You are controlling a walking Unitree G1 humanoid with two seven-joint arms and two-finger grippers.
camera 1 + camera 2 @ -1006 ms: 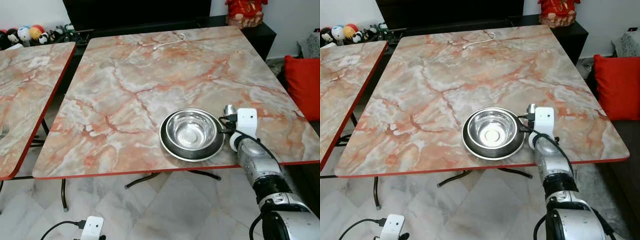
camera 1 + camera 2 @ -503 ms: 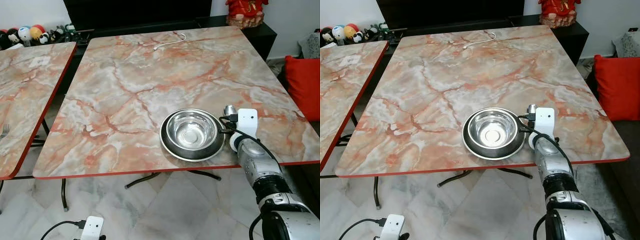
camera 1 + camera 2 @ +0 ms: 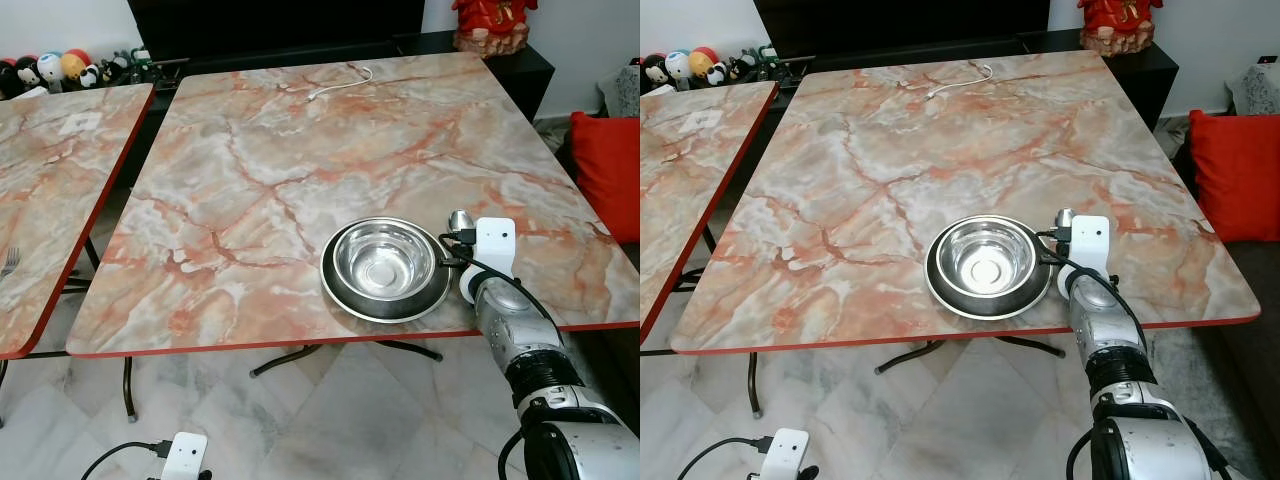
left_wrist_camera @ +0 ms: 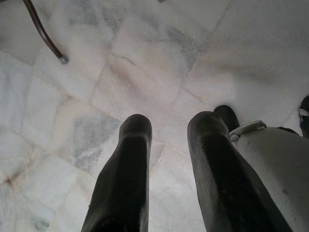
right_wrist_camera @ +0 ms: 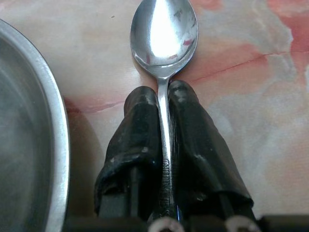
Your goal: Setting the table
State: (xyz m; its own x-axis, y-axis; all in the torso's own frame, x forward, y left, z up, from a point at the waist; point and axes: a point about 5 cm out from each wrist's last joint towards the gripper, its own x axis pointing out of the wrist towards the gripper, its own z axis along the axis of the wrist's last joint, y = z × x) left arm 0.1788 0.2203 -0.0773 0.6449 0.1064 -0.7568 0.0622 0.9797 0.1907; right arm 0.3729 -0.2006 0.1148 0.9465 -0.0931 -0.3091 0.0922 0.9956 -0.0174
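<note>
The right tool point(image 5: 164, 145) has its two black fingers point(image 5: 140, 140) pressed tight against the handle of a spoon point(image 5: 164, 36), with no gap either side of the metal. The spoon's head sticks out beyond the fingertips and sits low over the marble surface point(image 3: 260, 170), just beside the rim of the steel bowl point(image 3: 383, 258), which rests inside a dark plate point(image 3: 345, 298) near the surface's front edge. Over the last second almost nothing has changed: arm, spoon and bowl sit where they were, and the tool has not let go. This looks like a pause at the placing point, with the spoon lined up to the right of the bowl but not yet released. The left tool point(image 4: 166, 159) hangs idle above the marble floor point(image 4: 145, 72), fingers apart and holding nothing.
</note>
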